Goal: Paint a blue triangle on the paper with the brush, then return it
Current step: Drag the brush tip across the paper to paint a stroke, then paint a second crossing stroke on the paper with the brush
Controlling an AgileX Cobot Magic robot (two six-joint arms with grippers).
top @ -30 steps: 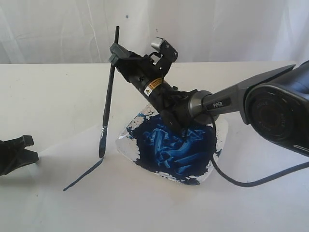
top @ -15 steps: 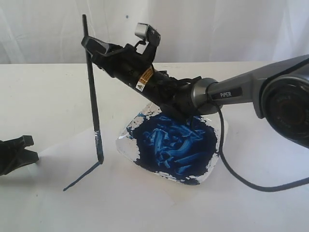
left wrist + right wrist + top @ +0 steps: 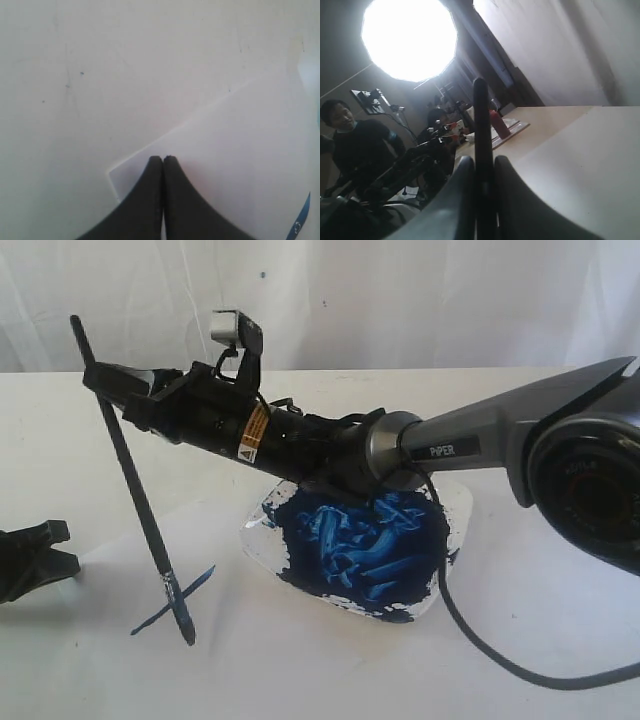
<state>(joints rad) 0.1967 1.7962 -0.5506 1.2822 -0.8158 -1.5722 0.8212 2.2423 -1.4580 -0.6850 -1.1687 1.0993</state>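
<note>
My right gripper [image 3: 108, 383] is shut on the brush [image 3: 133, 488], whose black handle slants down toward the paper [image 3: 150, 560]. Its blue tip hovers over the sheet just in front of a short blue stroke [image 3: 172, 602], the only painted line of the triangle that shows. In the right wrist view the brush handle [image 3: 481, 120] rises between the shut fingers [image 3: 465, 172] of the right gripper [image 3: 483, 161]. My left gripper [image 3: 45, 550] rests shut at the sheet's left corner. The left wrist view shows the left gripper [image 3: 163, 159] over the paper [image 3: 240, 145], nothing held.
A clear plate [image 3: 455, 510] smeared with dark-blue paint [image 3: 360, 545] lies on the sheet under the right arm. A black cable [image 3: 480, 645] loops over the table at the right. White curtains hang behind the table.
The right gripper has swung left, tilting the brush the other way. The tip has moved through the air past the blue stroke toward the front of the sheet. The left gripper stayed put.
</note>
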